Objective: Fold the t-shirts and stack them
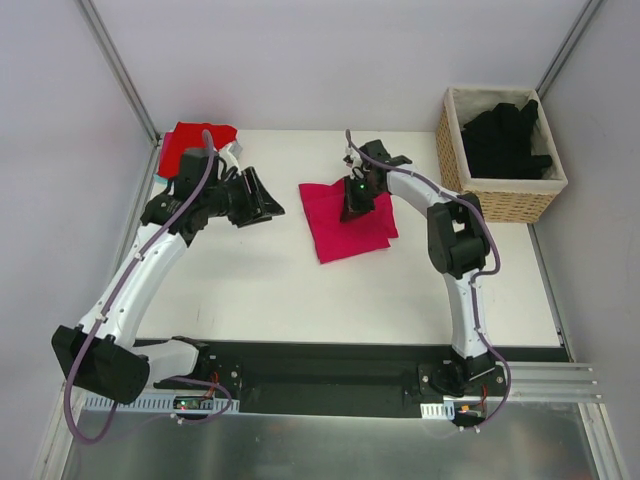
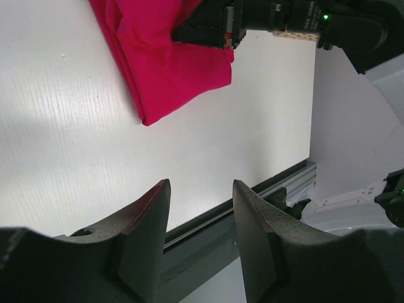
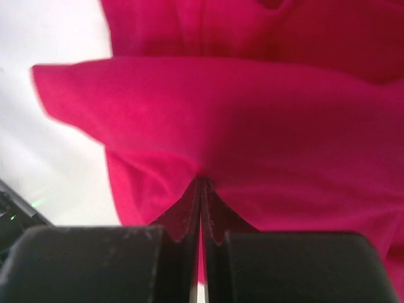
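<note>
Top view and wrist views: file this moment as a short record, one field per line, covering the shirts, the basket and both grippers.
magenta t-shirt: lying folded near the middle of the table
right gripper: shut, pinching a fold of the magenta t-shirt
left gripper: open, holding nothing, over bare table, apart from the magenta t-shirt
red t-shirt: folded at the far left corner
black t-shirts: piled in the wicker basket, far right

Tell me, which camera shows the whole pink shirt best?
The top view: nearly the whole folded pink shirt shows. The left wrist view catches only the near part; the right wrist view is a close-up of cloth pinched by the right gripper.
</note>
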Controlling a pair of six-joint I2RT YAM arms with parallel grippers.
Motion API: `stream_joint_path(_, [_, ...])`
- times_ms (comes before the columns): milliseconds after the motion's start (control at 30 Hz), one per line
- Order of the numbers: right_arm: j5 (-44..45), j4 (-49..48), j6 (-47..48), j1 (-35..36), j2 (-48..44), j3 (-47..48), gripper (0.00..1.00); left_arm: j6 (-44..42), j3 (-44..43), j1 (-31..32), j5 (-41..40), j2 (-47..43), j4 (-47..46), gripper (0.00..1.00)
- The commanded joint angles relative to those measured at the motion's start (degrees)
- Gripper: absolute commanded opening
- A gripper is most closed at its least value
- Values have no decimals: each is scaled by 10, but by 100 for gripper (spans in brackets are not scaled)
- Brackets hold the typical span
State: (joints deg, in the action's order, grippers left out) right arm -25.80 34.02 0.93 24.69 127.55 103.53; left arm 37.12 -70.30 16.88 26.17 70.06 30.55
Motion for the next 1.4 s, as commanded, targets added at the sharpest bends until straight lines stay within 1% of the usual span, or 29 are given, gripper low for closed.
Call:
stream_joint_path(0, [43, 5, -7, 4, 21, 51, 1, 17, 4, 3, -16, -41, 19, 43])
stream_joint_path(67, [47, -12, -7, 5, 28, 64, 1, 22, 10, 3, -23, -55, 20, 43])
stream_joint_path(100, [47, -15, -7, 4, 38, 85, 1, 23, 15, 3, -23, -57, 21, 43])
stream_joint_path(233, [44, -2, -33, 5, 55, 135, 1, 29, 25, 3, -23, -64, 27, 41])
stream_joint_path(433, [47, -32, -36, 9, 16, 103, 1, 32, 32, 3, -27, -68, 31, 40])
stream_joint_path(667, [38, -38, -35, 10, 83, 116, 1, 33, 25, 3, -30, -71, 37, 38])
stream_joint_path(800, [67, -129, -54, 11, 69, 60, 1, 41, 33, 3, -29, -77, 44, 37])
stream_joint_path(867, [77, -120, -59, 11, 84, 82, 1, 48, 41, 4, -31, -85, 45, 36])
stream_joint_path(900, [75, -75, -65, 9, 111, 138, 1, 49, 44, 3, -31, -87, 46, 36])
stream_joint_path(1000, [65, 16, -69, 9, 155, 205, 1, 53, 45, 3, -35, -94, 47, 36])
stream_joint_path(1100, [51, 24, -78, 11, 135, 161, 1, 55, 39, 3, -38, -100, 48, 35])
stream_joint_path(1133, [48, 24, -77, 11, 116, 115, 1, 55, 39, 3, -38, -106, 49, 35])
stream_joint_path(1233, [42, 36, -71, 19, 77, 56, 1, 53, 39, 3, -40, -109, 50, 35])
stream_joint_path(1267, [43, 48, -64, 20, 69, 25, 1, 52, 40, 3, -39, -111, 51, 35])
stream_joint_path(1333, [47, 73, -61, 30, 51, -4, 1, 50, 41, 3, -32, -107, 51, 35])
stream_joint_path(1367, [48, 81, -59, 33, 33, -37, 1, 48, 40, 3, -31, -107, 51, 35])
